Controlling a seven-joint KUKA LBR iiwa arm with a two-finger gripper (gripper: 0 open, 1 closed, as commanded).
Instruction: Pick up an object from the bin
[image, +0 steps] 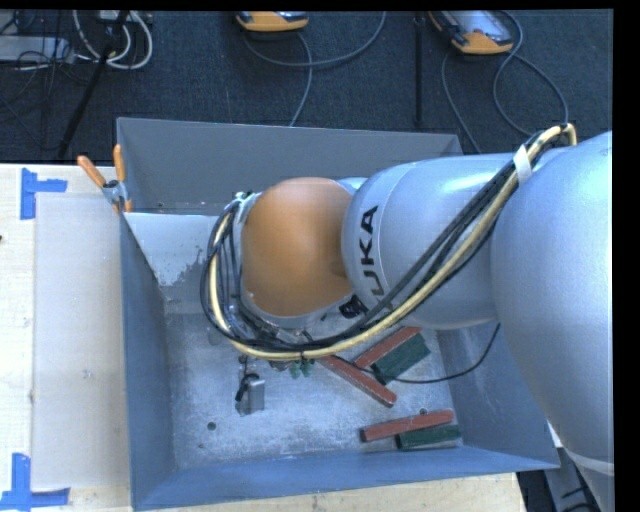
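The arm (450, 230) hides the green-and-red block's (398, 356) upper end.

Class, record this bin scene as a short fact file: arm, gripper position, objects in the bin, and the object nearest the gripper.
arm: KUKA arm with orange cover, reaching in from the right
gripper: low over bare bin floor, left of centre
objects: green-and-brown block tilted at right; brown strip beside it; second green-and-brown block by the front wall
nearest: brown strip, apart from the gripper
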